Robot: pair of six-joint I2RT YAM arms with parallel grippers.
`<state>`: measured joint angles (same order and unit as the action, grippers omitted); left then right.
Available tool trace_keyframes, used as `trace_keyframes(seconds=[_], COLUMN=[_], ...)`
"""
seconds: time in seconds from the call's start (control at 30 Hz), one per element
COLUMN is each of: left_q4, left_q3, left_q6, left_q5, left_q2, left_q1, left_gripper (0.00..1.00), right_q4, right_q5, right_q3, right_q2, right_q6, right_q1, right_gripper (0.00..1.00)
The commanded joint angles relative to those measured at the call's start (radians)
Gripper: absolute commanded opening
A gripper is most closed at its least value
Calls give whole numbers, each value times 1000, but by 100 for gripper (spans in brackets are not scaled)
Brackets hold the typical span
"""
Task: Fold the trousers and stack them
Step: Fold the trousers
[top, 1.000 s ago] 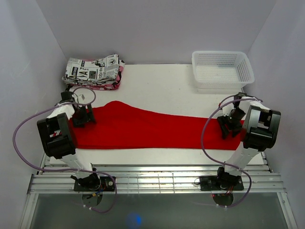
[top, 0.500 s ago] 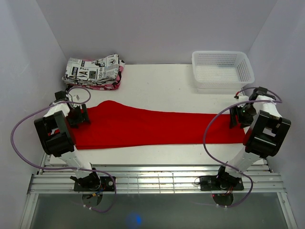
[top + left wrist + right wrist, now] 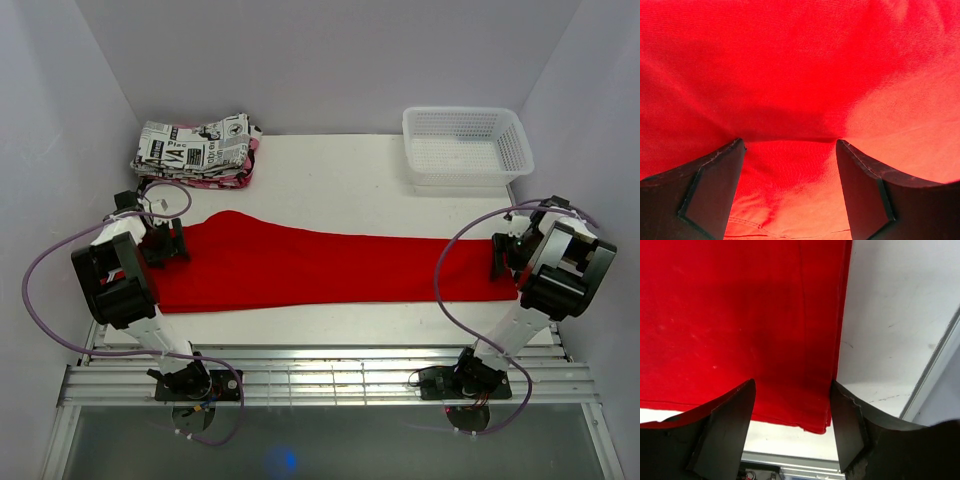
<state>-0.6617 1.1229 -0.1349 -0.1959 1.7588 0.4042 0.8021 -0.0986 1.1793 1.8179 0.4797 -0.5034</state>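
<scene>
The red trousers lie flat in a long band across the table, waist end at the left, leg ends at the right. My left gripper is open over the left end of the fabric; in the left wrist view its dark fingers stand apart just above red cloth. My right gripper is open over the right end; in the right wrist view the trousers' hem corner lies between the spread fingers, with nothing gripped.
A folded newspaper-print garment sits at the back left. A white mesh basket stands at the back right. Bare white table lies behind the trousers. The table's right edge is close to the right gripper.
The right gripper has moved right and out to the leg ends, and the trousers now lie stretched longer and flatter. The left gripper shifted slightly left to the waist end.
</scene>
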Motion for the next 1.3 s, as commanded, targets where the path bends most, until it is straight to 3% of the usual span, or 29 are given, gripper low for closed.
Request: trace_keyframes(seconds=[0.0,0.2,0.23,0.3,0.5,0.67,0.83,0.93,1.07,1.27], left_q4=[-7,-7,-9,-9,2,24,-1,-7,-35,-59], left_q3=[15,11,11,9,-14,-49,-48,-61,-75,-90], left_q6=[-5,-5,-5,-8,-12,-20,-5,-5,-9,-28], left_q5=[-30,-56,-63,-83,-158,-191,-226,-195,-182,-142], left_q2=[2,-7,-10,-15,-47,-122,-212,-266,-289,-257], left_q1=[2,-1,1,-5,-42,-120,-123,-123,-116,-94], left_gripper=[85,85,85,85,85,90,98,98,98,98], right_q4=[-6,60,68,100,129,118,176,222,310,172], right_q5=[-53,-251,-268,-297,-201,-60,-46,-119,-361,-502], right_q3=[-33,-3,15,43,129,180,282,321,321,234], right_q2=[34,63,51,38,-54,-95,-85,-114,-164,-288], right_q6=[-32,-35,-33,-21,26,125,206,246,148,-105], right_q1=[0,3,3,3,-23,-133,-257,-264,-134,192], right_gripper=[65,36,23,8,8,8,8,8,8,8])
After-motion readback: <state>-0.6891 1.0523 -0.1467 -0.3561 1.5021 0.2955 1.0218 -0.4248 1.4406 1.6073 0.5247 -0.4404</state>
